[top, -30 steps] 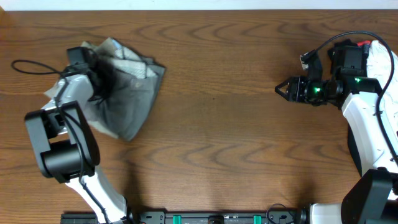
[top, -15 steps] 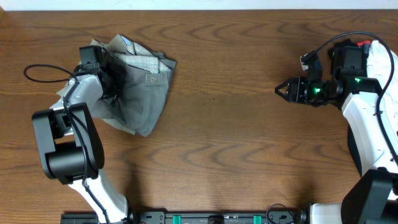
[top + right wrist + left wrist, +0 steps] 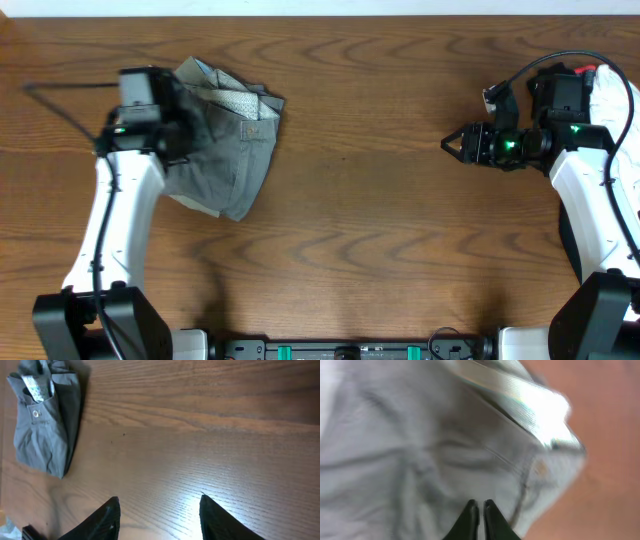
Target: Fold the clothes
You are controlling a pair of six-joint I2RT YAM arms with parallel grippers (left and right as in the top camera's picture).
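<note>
Left claw [image 3: 480,508], tips together, over bunched grey shorts [image 3: 420,450]

Overhead straight down, wrist views low — all share shorts [image 3: 230,150]

No legible text, label, brand, number or sign anywhere. On the grey shorts [image 3: 232,160], toward ten o'clock in the overhead view, only a pale patterned lining [image 3: 236,101] at the waistband, its print too small to read as letters. Same lining at ten o'clock in the right wrist view, likewise unreadable. Blurred past reading in the left wrist view.
</note>
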